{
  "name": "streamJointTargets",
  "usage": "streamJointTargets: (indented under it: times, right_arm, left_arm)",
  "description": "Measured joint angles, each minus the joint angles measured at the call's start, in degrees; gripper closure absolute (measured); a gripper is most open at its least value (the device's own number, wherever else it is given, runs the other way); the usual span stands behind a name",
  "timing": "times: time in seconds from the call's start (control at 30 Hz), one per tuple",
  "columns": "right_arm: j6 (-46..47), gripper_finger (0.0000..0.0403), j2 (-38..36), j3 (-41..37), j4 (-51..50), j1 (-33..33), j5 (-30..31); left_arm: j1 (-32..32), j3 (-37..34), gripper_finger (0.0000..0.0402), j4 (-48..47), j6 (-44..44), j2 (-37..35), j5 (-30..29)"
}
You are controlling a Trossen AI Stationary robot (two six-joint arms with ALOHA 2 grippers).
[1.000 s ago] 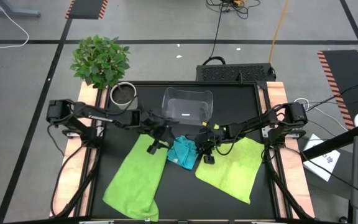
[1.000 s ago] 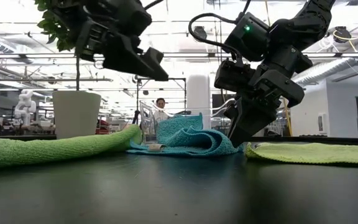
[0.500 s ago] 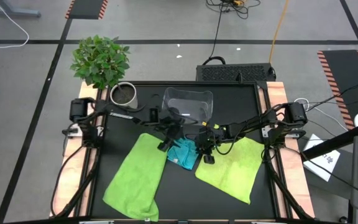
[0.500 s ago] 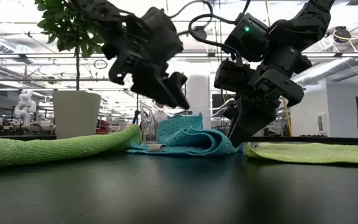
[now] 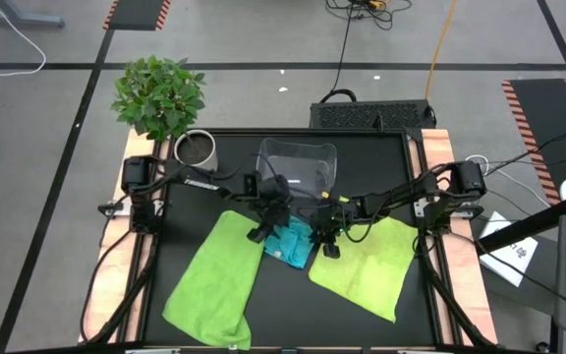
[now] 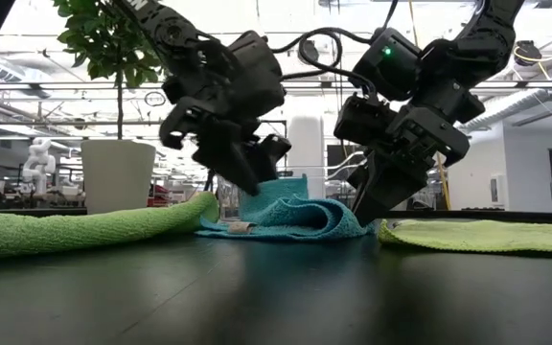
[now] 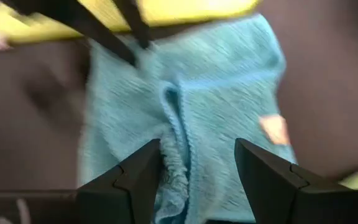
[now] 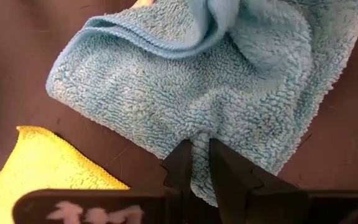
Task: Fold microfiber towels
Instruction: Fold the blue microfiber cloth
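Turquoise towel (image 5: 290, 242) sits rumpled mid-table, partly doubled over with a raised ridge, between two flat lime-green towels: left one (image 5: 214, 280), right one (image 5: 367, 265). Right gripper (image 8: 194, 163) is pinched nearly closed on the turquoise towel's edge. Left gripper (image 7: 191, 165) hangs over the same towel, fingers spread wide, nothing in them. Low view shows the fold standing up off the table (image 6: 286, 278); the overhead view flattens it. Clear bin (image 5: 297, 165) sits behind.
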Motion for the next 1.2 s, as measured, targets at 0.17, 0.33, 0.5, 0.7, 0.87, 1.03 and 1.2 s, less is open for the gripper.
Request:
streamJointTargets:
  times: [0.17, 0.33, 0.5, 0.7, 0.87, 1.03, 1.2]
  right_arm:
    - [0.2, 0.0355, 0.0, 0.0, 0.0, -0.8, -1.2]
    - [0.5, 0.0355, 0.1, 0.0, 0.0, -1.2, -2.5]
    - [1.1, 0.0355, 0.1, 0.0, 0.0, -1.2, -2.5]
    - [1.3, 0.0355, 0.1, 0.0, 0.0, -1.2, -2.5]
    - [1.3, 0.0355, 0.1, 0.0, -0.1, -1.2, -2.5]
    - [1.1, 0.0355, 0.1, 0.0, 0.0, -1.2, -2.5]
    - [1.4, 0.0355, 0.1, 0.0, 0.0, -1.2, -2.5]
  left_arm:
    - [-1.1, 0.0, 0.0195, -6.8, 0.0, -0.5, 0.5]
    - [-2.7, 0.0, 0.0195, -9.1, 0.5, -0.5, 0.5]
    - [-3.9, 0.0, 0.0195, -8.3, 1.3, -1.9, 0.4]
    - [-5.2, 0.0, 0.0195, -10.3, 1.0, -6.4, 0.3]
    - [-7.1, -1.7, 0.0195, -11.6, 0.1, -8.1, 0.6]
    - [-8.9, -3.4, 0.0195, -10.3, -1.1, -8.1, 0.8]
    - [-10.4, -4.9, 0.0195, -10.7, -3.6, -8.1, 1.1]
